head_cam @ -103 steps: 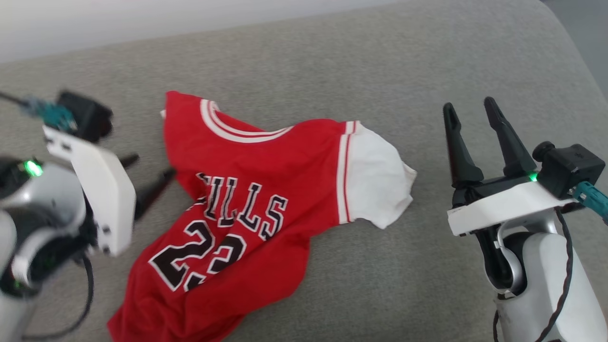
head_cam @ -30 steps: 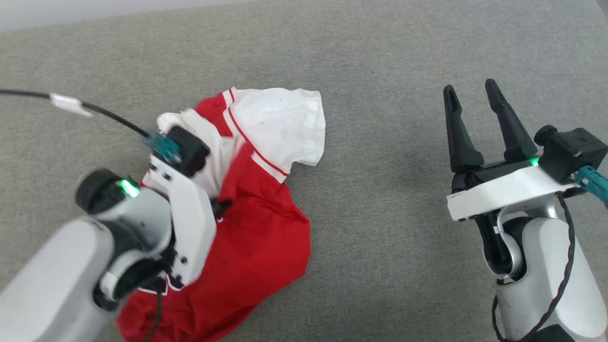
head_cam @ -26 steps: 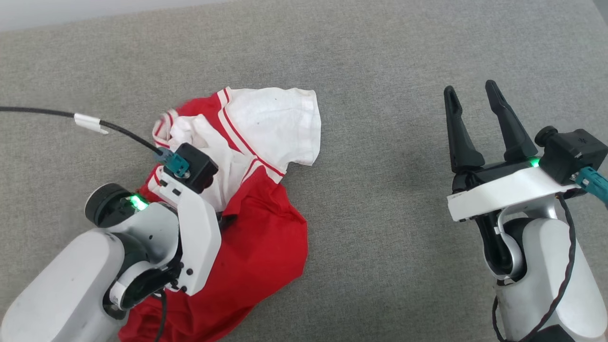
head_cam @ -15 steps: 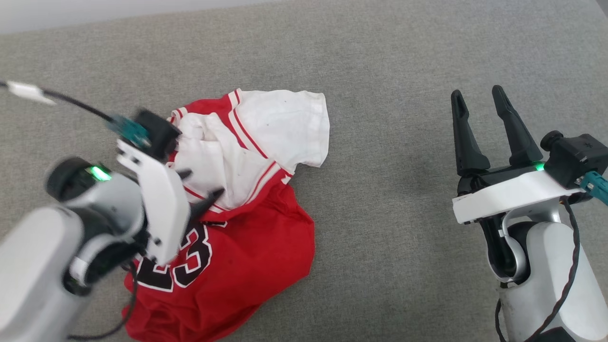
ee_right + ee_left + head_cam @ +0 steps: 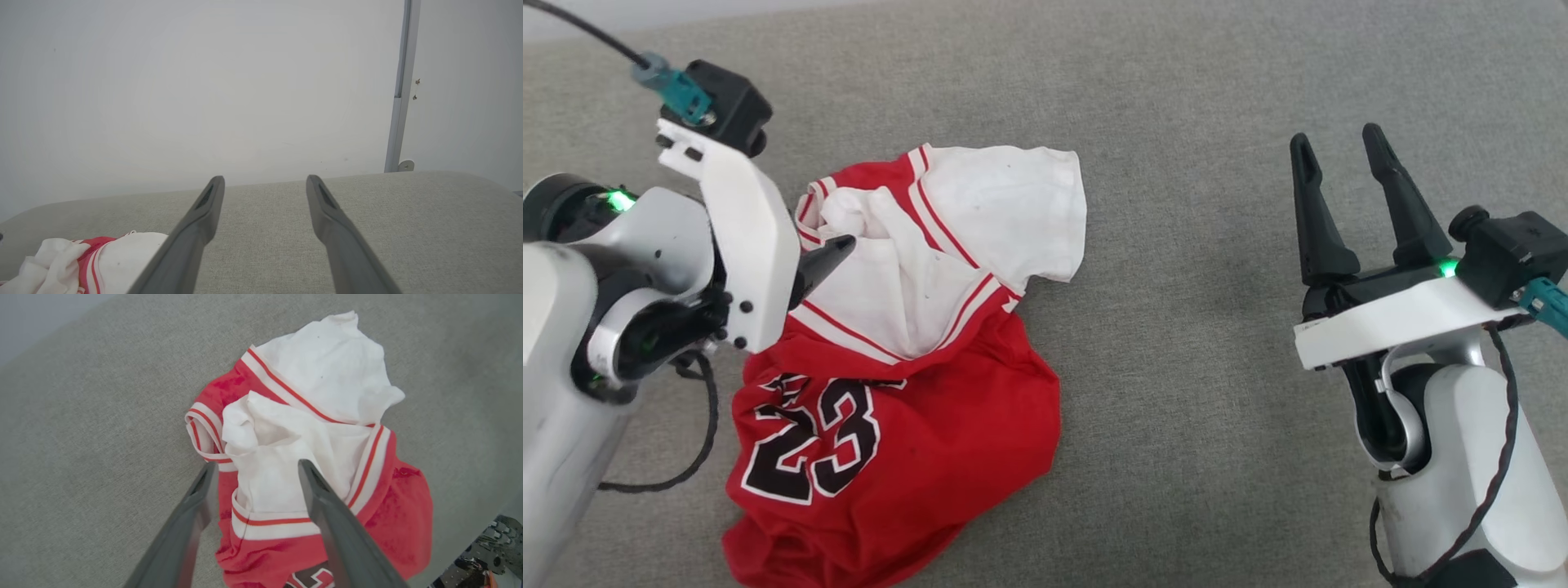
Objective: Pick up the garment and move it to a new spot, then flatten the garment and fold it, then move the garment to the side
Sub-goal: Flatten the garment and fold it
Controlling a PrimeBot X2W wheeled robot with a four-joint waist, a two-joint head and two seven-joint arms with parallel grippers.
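Jersey T-shirt (image 5: 907,425) bunched in a heap at centre-left of the head view, on the grey upholstered surface (image 5: 1176,245): red body with the black-and-white "23" toward the lower left, spread sleeve (image 5: 1005,212) in white toward the upper middle, crumpled sleeve (image 5: 882,278) heaped over the chest. Not flat, not folded; judged to be lying at its spot with the flattening not yet done. At the left of the head view, left gripper (image 5: 256,465) with jaws spread wide and holding nothing, one dark fingertip right at the crumpled sleeve. In the left wrist view, both fingers straddling that sleeve and its striped trim from above, actual contact with the cloth impossible to tell. At the right edge of the head view, right gripper (image 5: 1335,139) well apart from the shirt, jaws wide and empty, pointing toward the top of the frame. In the right wrist view, grey surface and pale wall (image 5: 204,81) ahead, a corner of the shirt at lower left. Possible trouble from here: closing on the heaped sleeve and catching several layers at once, so hauling the whole bundle along instead of opening it out. Tugging one-handed with nothing pinning the far side, so sliding the shirt across the surface rather than spreading it. Snagging a fingertip inside a sleeve opening or the collar. Leaving any edge tucked under, so pressing creases into the fold. Also worth watching: loose black cable (image 5: 707,445) at lower left, near the red body, liable to drag over the cloth.
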